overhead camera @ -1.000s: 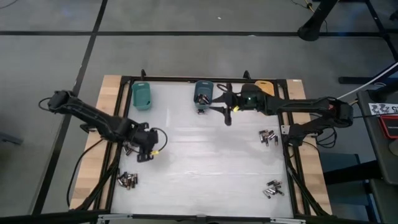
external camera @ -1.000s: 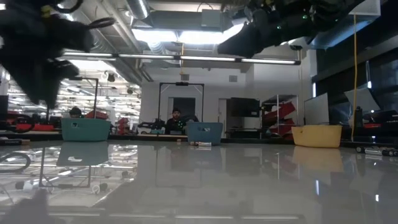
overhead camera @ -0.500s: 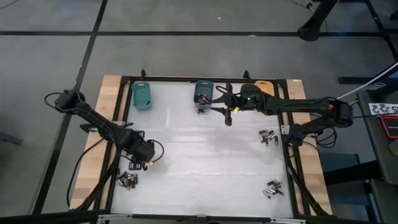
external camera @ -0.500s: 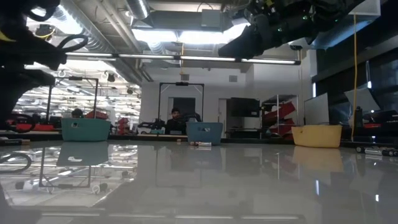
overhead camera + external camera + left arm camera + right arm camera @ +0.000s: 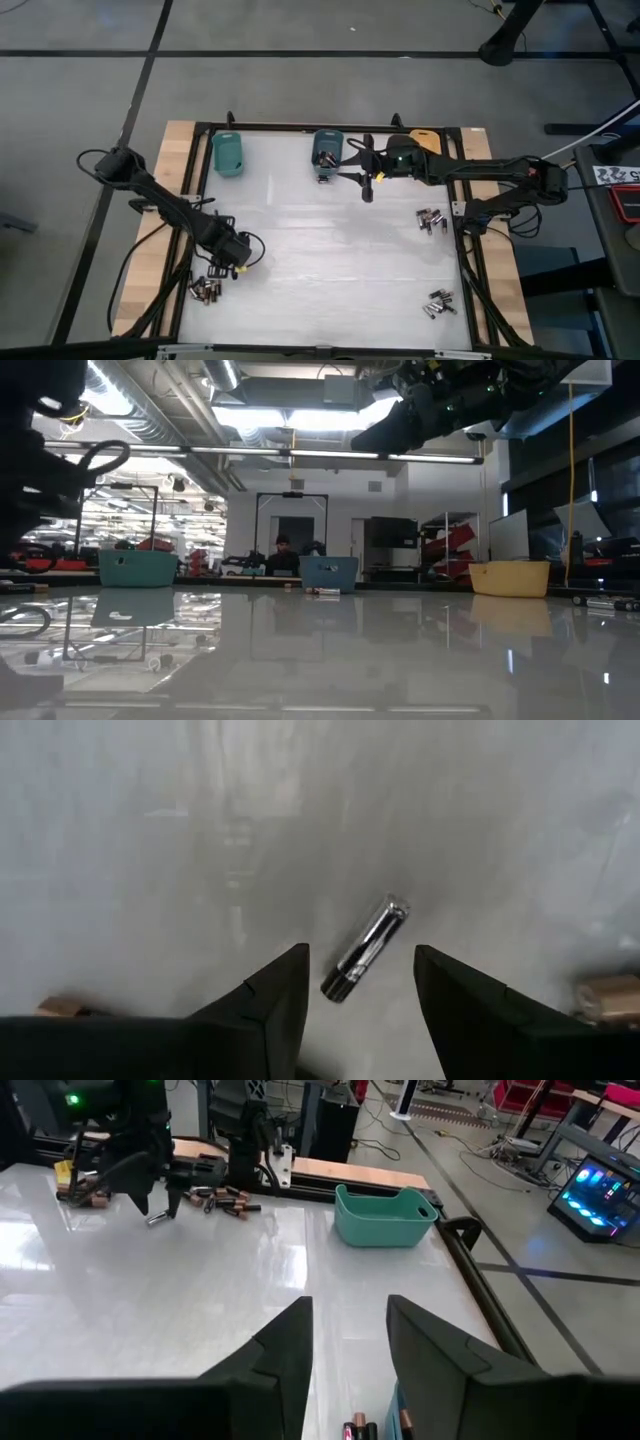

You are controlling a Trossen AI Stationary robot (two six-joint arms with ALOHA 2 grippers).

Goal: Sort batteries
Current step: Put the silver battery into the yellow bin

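Battery [image 5: 366,946] lies flat, slanted between left hand [image 5: 360,995] fingers.

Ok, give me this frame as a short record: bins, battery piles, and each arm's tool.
bins: teal bin, blue bin, orange bin, along the far edge
battery piles: left near pile; right pile; right near pile
left tool: open, low over a single battery lying between its fingers, not gripped
right tool: open, nothing held, beside the blue bin
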